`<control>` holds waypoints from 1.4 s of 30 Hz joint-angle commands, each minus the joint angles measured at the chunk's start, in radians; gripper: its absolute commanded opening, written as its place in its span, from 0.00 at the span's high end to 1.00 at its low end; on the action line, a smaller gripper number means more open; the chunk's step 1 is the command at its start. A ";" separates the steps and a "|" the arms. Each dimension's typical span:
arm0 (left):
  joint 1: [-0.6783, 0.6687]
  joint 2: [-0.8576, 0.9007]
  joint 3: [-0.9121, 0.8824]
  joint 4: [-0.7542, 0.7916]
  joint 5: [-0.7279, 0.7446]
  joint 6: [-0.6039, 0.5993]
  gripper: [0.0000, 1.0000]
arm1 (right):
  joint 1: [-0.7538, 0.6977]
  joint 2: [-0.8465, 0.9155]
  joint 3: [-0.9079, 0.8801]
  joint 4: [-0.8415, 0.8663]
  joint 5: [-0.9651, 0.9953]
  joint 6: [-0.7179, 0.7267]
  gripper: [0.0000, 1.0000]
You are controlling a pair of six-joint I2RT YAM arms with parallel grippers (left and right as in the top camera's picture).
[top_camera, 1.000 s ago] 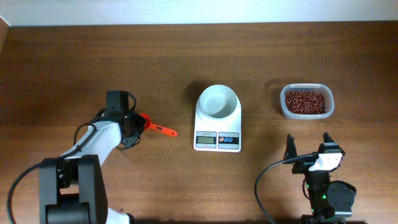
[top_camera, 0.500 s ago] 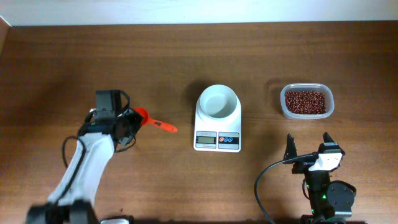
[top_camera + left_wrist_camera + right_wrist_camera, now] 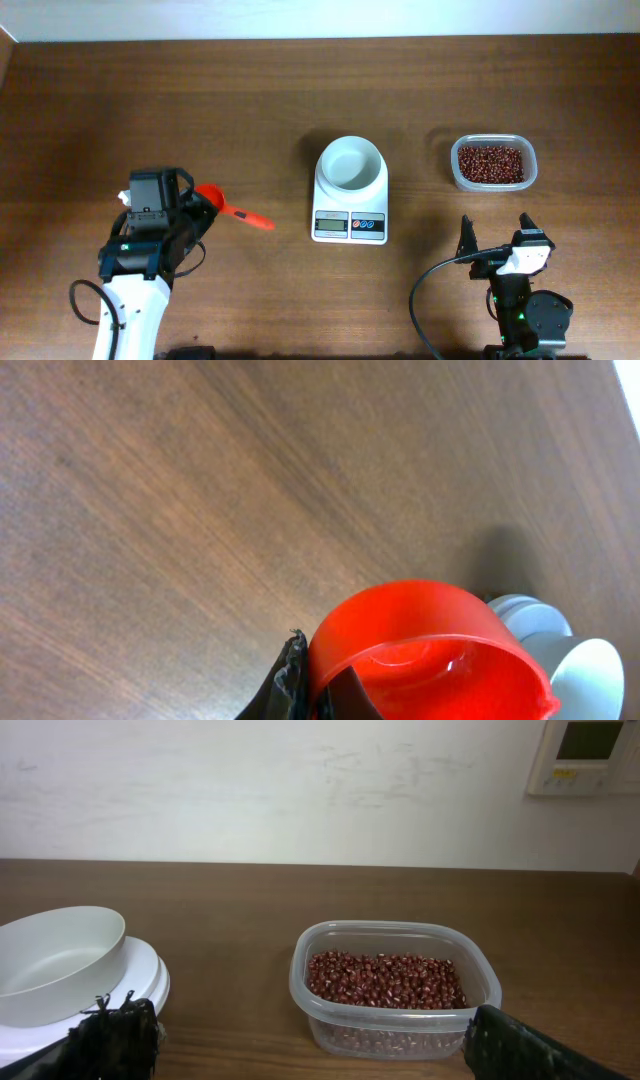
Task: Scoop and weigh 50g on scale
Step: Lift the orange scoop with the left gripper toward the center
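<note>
We see the scale (image 3: 350, 222) at the middle of the table (image 3: 300, 90), its round white bowl (image 3: 350, 163) at the 12 o'clock end and its display and two blue buttons at the 6 o'clock end. The beans (image 3: 490, 163) lie heaped in a clear tub (image 3: 531, 160) at 3 o'clock from the scale, apart from it.

The left gripper (image 3: 192, 212) sits at about 8 o'clock from the scale, well apart from it; its jaws are closed tight on a red scoop (image 3: 210, 197). The scoop's round cup lies right against the gripper and its handle points away toward 4 o'clock, ending short of the scale. From the left wrist view the cup (image 3: 420, 630) fills the lower frame just beside a dark finger (image 3: 290, 680), with the scale's white edge beyond it. Exactly where the jaws pinch the scoop is hidden from us, but the scoop is lifted clear of the wood.

The right gripper (image 3: 495, 222) rests at 6 o'clock from the tub and about 4 o'clock from the scale; its jaws are spread as wide as they go and hold nothing. In its wrist view the two black fingers (image 3: 115, 1038) frame the tub, with the scale's bowl at 9 o'clock from it.
</note>
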 commanded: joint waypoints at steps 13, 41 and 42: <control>0.004 -0.012 0.008 -0.174 0.054 -0.162 1.00 | 0.008 -0.006 -0.005 -0.007 0.005 0.004 0.01; -0.160 -0.012 0.008 -0.315 0.072 -0.452 1.00 | 0.008 -0.006 -0.005 -0.004 -0.015 0.005 0.01; -0.166 -0.012 0.008 -0.315 0.072 -0.454 1.00 | 0.008 -0.006 -0.005 -0.003 -0.032 0.005 0.01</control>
